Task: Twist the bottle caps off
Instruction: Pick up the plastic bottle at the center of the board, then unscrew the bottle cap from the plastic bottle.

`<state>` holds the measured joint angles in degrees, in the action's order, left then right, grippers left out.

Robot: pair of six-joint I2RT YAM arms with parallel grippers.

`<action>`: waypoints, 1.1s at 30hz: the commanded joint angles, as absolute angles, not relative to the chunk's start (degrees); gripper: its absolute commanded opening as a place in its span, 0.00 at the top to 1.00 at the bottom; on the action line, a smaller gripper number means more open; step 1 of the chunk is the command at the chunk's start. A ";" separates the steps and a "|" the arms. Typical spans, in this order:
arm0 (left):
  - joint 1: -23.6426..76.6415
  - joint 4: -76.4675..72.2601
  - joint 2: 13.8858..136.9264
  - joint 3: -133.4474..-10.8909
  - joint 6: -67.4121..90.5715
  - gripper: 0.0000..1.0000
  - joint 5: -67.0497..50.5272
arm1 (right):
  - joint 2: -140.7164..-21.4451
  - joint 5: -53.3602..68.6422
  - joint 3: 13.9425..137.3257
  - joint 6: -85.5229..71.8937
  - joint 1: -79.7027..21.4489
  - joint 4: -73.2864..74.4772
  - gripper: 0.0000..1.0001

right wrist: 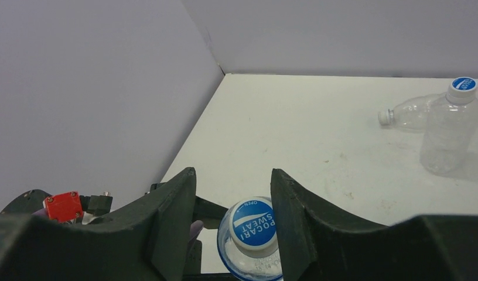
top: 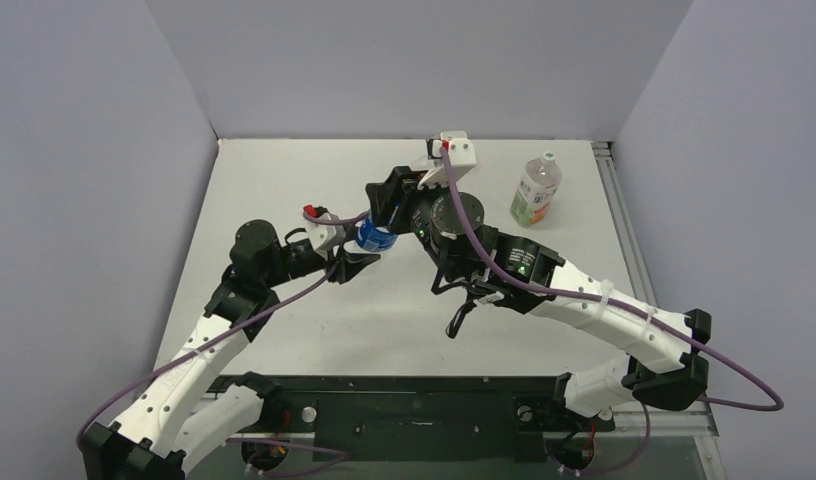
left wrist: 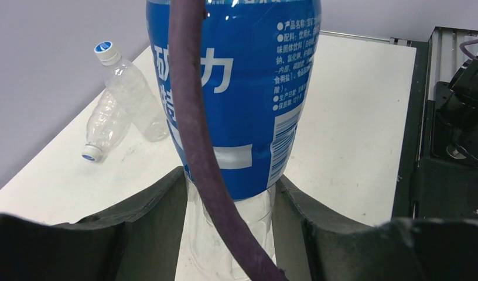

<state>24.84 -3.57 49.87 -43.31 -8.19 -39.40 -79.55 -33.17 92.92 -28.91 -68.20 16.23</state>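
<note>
The left pincer (left wrist: 231, 187) is closed on the clear lower part of the blue-labelled bottle (left wrist: 248, 88), one dark finger (left wrist: 149, 216) pressed to each side. White print covers the label. A purple cable (left wrist: 193, 134) runs down in front of the bottle. Farther off, on the left of this view, two plain clear bottles rest on the white surface (left wrist: 354, 117): one (left wrist: 134, 96) with a blue cap (left wrist: 105, 50), the other (left wrist: 108, 120) lying with a pale cap (left wrist: 91, 153); they overlap. Black hardware (left wrist: 453, 117) lines the right edge
</note>
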 commanded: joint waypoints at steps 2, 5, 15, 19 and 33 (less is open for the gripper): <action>25.66 -5.47 49.51 -44.38 -9.44 0.82 -27.32 | -79.09 -34.16 93.26 -28.59 -68.48 17.52 0.57; 25.66 -5.71 49.57 -44.34 -9.36 0.82 -26.33 | -78.56 -34.45 92.27 -28.43 -68.47 16.93 0.58; 25.66 -6.33 49.72 -44.41 -8.46 0.82 -25.18 | -77.77 -37.59 89.23 -27.56 -68.47 17.43 0.50; 25.66 -6.41 49.75 -44.51 -8.03 0.82 -25.20 | -77.69 -40.50 88.63 -26.38 -68.49 18.35 0.50; 25.66 -6.79 49.57 -43.27 -6.90 0.82 -25.21 | -76.79 -45.33 89.45 -21.94 -68.55 18.58 0.47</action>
<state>25.78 -5.87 50.33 -42.70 -7.07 -36.42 -78.24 -43.16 88.27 -24.21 -68.31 17.89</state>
